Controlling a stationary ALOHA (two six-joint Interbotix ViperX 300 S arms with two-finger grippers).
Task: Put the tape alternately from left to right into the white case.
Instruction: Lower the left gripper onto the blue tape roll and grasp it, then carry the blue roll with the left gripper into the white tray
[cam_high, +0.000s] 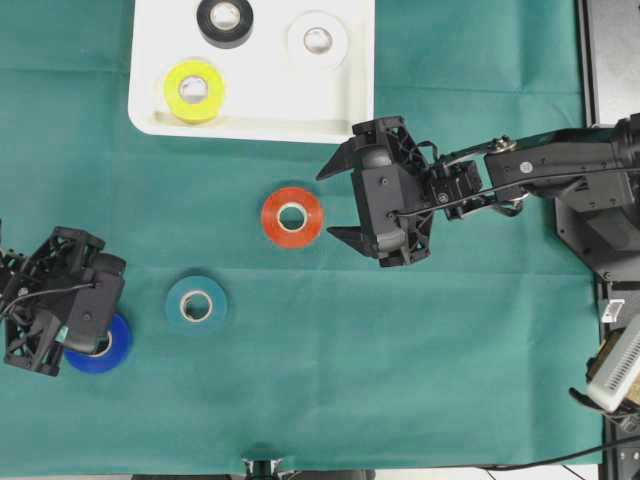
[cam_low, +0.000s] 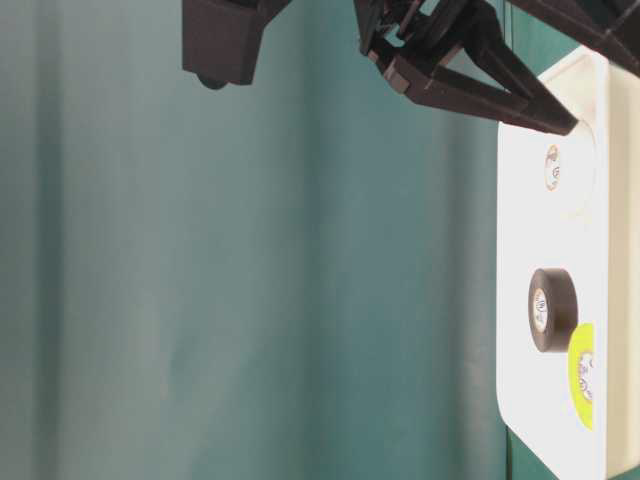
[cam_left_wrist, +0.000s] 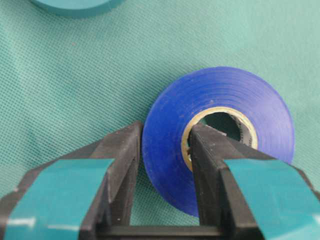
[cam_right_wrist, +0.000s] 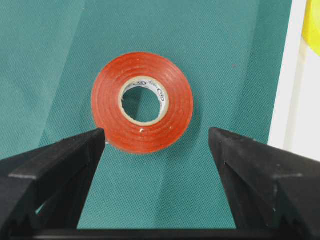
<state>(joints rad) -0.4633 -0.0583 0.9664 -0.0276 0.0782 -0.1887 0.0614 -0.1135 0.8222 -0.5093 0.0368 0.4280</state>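
Note:
My left gripper (cam_high: 97, 338) is shut on the blue tape (cam_high: 112, 352) at the table's front left. One finger is inside the core and the other is against the outer wall (cam_left_wrist: 166, 132). A teal roll (cam_high: 196, 303) lies just right of it, and a red roll (cam_high: 292, 216) lies in the middle. My right gripper (cam_high: 330, 203) stands open just right of the red roll (cam_right_wrist: 107, 105), jaws wide with nothing between them (cam_right_wrist: 156, 135). In the white case (cam_high: 300, 100) at the back lie black (cam_high: 225, 22), white (cam_high: 317, 40) and yellow (cam_high: 194, 90) rolls.
A green cloth (cam_high: 420, 380) covers the table. The right arm's base and black equipment (cam_high: 610, 60) stand along the right edge. The case's rim (cam_right_wrist: 290, 100) is close behind the right gripper.

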